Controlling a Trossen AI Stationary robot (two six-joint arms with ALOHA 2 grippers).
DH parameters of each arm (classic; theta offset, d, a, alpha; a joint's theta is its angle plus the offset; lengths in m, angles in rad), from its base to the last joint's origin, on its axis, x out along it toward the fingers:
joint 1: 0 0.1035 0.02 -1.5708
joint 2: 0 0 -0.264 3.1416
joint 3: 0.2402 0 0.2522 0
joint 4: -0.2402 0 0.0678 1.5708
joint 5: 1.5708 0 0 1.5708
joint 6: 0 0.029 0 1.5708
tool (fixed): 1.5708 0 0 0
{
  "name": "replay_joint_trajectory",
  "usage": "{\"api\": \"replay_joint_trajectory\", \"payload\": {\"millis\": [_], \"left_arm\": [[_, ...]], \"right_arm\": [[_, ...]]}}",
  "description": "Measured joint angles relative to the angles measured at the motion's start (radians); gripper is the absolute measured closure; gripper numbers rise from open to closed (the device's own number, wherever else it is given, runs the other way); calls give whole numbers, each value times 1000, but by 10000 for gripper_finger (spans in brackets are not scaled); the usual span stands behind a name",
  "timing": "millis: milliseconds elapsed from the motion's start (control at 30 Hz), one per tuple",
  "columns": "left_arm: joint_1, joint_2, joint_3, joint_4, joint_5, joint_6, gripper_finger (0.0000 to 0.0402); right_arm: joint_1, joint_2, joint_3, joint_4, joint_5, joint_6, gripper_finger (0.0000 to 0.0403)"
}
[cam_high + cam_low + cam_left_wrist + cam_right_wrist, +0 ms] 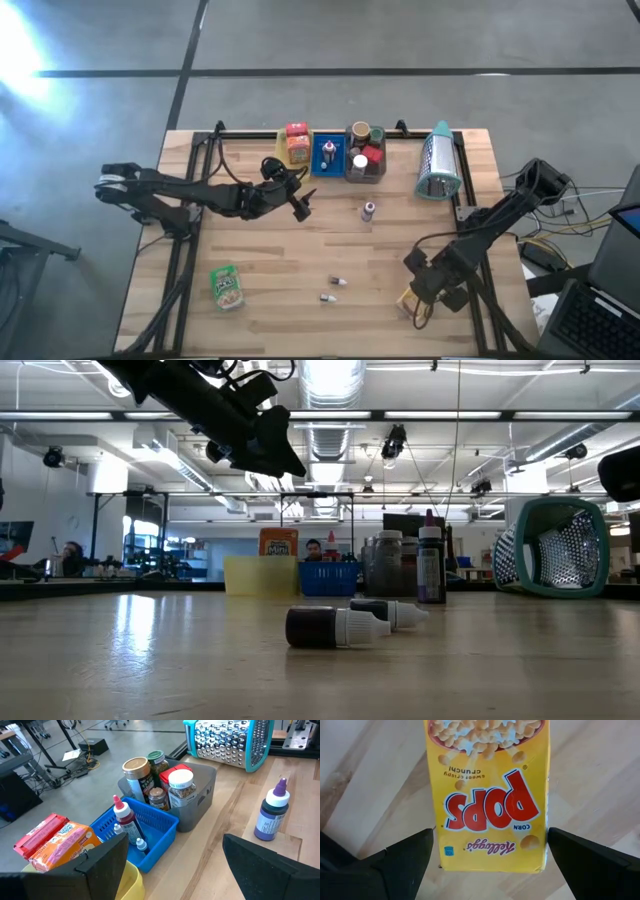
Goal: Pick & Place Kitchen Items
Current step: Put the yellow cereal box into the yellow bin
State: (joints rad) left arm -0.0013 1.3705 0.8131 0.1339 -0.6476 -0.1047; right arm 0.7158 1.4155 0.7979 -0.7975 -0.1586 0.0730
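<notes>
A yellow Corn Pops box [490,795] lies flat on the table near its front right corner [407,300]. My right gripper [490,847] points down over the box's near end, open, one finger on either side of the box's width. My left gripper [300,205] hangs open in the air in front of the trays, with nothing between its fingers [175,857]. A purple-capped bottle [369,210] stands upright mid-table. Two tiny vials [335,627] [390,612] lie on their sides. A green cereal box lies flat at the front left.
At the far edge stand a yellow tray [285,152] with red and orange boxes, a blue tray [160,827] with small bottles and a grey tray [202,790] with jars. A teal grater [438,162] lies on its side at the far right. The table's middle is bare wood.
</notes>
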Motion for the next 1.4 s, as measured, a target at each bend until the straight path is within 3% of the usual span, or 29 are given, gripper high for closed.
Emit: {"api": "replay_joint_trajectory", "payload": {"millis": [767,933,1400], "left_arm": [[0,0,0,0,0,0,73],[0,0,0,0,0,0,73],[0,0,0,0,0,0,73]], "right_arm": [[0,0,-35,14,0,-57,16],[0,0,-63,83,-2,-132,16],[0,0,-179,271,27,-109,16]]}}
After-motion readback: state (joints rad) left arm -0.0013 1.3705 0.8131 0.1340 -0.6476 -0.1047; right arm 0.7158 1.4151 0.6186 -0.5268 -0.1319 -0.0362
